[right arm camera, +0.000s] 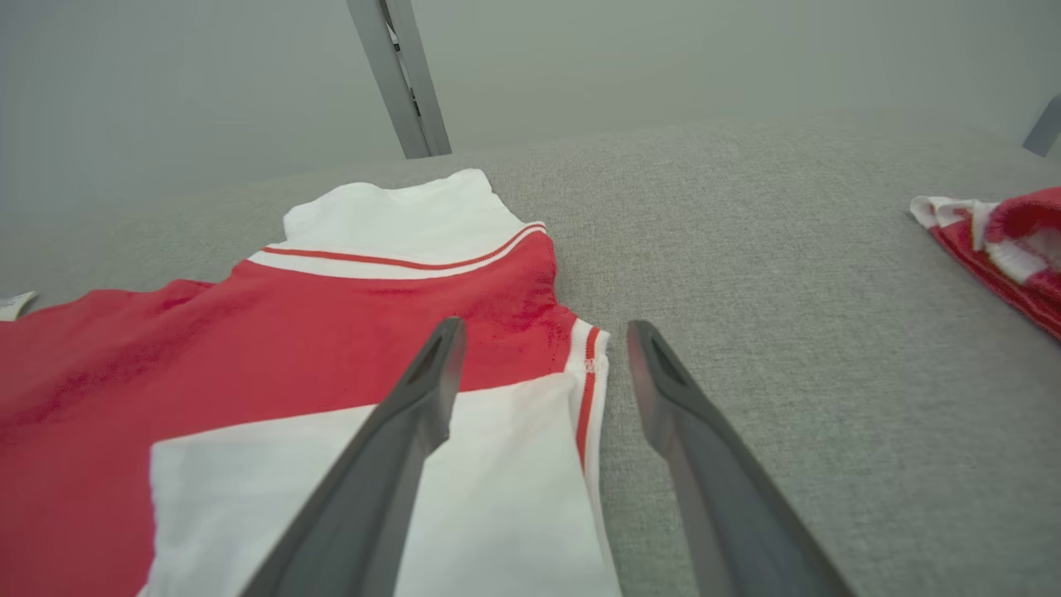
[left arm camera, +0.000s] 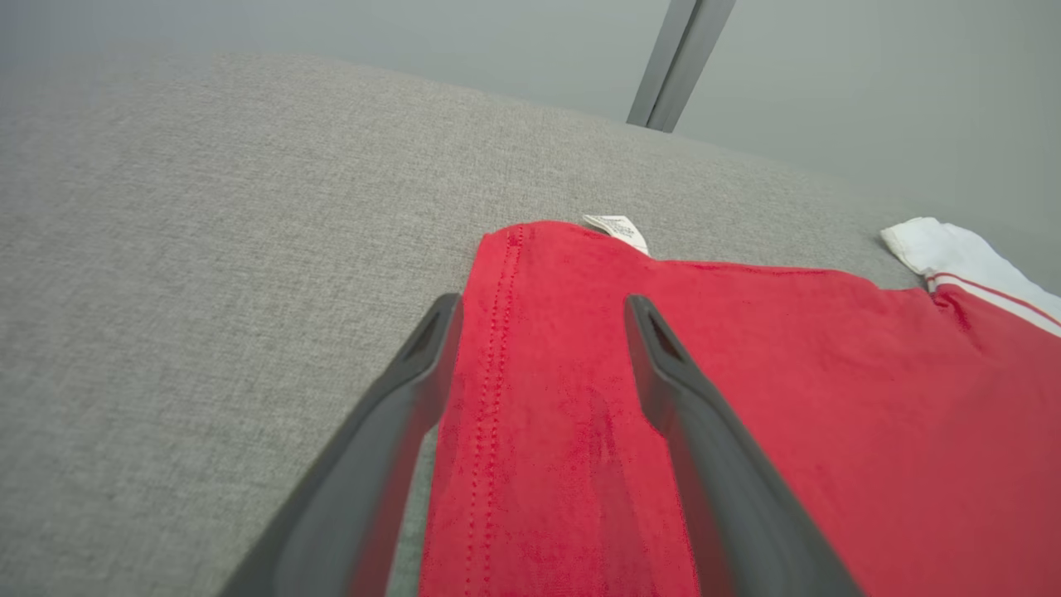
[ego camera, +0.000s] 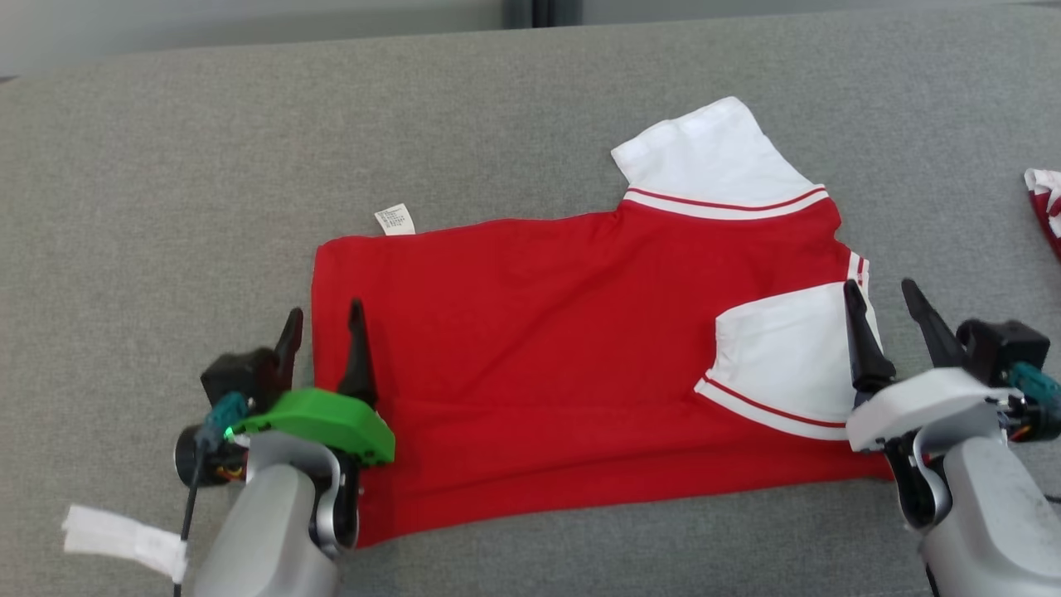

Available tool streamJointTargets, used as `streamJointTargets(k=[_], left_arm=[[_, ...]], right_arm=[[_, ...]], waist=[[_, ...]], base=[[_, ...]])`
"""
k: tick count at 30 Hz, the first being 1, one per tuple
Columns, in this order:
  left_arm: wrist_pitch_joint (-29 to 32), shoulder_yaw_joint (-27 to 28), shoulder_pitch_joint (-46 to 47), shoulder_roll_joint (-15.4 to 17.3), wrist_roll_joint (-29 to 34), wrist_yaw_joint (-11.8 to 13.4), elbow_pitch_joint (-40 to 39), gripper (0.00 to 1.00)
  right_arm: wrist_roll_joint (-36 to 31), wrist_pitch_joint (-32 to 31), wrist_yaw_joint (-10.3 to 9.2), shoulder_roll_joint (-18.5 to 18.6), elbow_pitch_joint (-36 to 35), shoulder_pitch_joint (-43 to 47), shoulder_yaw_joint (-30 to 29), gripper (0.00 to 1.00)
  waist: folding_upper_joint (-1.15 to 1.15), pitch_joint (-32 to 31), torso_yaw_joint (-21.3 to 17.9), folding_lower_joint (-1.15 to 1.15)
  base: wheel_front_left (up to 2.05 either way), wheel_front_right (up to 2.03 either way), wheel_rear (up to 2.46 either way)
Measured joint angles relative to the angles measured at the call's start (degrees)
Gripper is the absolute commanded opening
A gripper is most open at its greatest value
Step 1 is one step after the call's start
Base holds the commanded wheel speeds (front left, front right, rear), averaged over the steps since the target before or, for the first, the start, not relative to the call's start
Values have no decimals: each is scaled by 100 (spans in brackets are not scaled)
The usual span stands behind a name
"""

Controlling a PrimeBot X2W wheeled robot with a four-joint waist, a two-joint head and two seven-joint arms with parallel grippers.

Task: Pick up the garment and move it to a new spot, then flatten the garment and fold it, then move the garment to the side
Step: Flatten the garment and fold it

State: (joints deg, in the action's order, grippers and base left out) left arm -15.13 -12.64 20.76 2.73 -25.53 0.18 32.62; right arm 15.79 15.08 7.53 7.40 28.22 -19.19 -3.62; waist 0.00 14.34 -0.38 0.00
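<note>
1. Garment (ego camera: 539, 356): red body, white sleeves, spread flat across the middle of the grey surface (ego camera: 166, 166). The hem is to the left and the shoulders to the right. A label (ego camera: 395, 220) pokes out at the far left corner.
2. The near sleeve (ego camera: 787, 356) lies turned in on the red body. The far sleeve (ego camera: 713, 153) sticks out past the far edge.
3. My left gripper (ego camera: 325, 311) is spread wide and straddles the hem. One finger is over bare grey cloth just left of the edge, the other over red fabric. It holds nothing.
4. My right gripper (ego camera: 879, 286) is also wide and empty. It straddles the shoulder edge, with one finger over the white sleeve and the other over the surface just right of it.
5. I cannot tell whether either set of fingertips touches the cloth.
6. Step in hand, as I judge it: folding. The flattening looks done and one sleeve is in.
7. Next move, I reckon: lower both grippers, pinch each end edge cleanly through every layer, then lift together and level so the body doesn't skew.
8. A second red-and-white garment (ego camera: 1046, 207) lies well off to the right. Leave it alone.
</note>
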Motion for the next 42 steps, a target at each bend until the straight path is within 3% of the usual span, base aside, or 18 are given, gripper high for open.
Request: streamJointTargets(k=[7, 16, 17, 19, 28, 37, 42], left_arm=[[13, -29, 1434, 118, 188, -119, 1313, 100], [169, -90, 2241, 174, 235, -136, 2582, 98], [146, -100, 2290, 168, 227, -169, 2660, 48], [110, -142, 2373, 154, 211, -223, 2765, 0], [35, -439, 2648, 43, 289, -424, 2795, 0], [19, -808, 2697, 9, 152, -520, 1898, 0], [18, -1196, 2672, 8, -146, -422, 1534, 0]], right_arm=[[-130, -1, 0, 218, 396, -904, 402, 100], [-192, -1, 0, 469, 822, -1753, 793, 100], [-203, -1, 0, 491, 899, -1835, 836, 100], [-216, -38, 0, 559, 1055, -1991, 931, 100], [-245, -915, 0, 826, 1848, -3150, 1374, 100], [78, -1682, 0, 1095, 2671, -4201, 1622, 100], [172, -1965, 0, 1102, 3045, -4458, 1819, 100]], waist=[[0, 428, -38, 0], [0, 801, -80, 0], [0, 823, -74, 0], [0, 845, -41, 0], [0, 951, 248, 0], [0, 1180, 704, 0], [0, 1368, 897, 0]], base=[[0, 0, 0], [0, 0, 0], [0, 0, 0], [0, 0, 0], [0, 0, 0], [0, 0, 0], [0, 0, 0]])
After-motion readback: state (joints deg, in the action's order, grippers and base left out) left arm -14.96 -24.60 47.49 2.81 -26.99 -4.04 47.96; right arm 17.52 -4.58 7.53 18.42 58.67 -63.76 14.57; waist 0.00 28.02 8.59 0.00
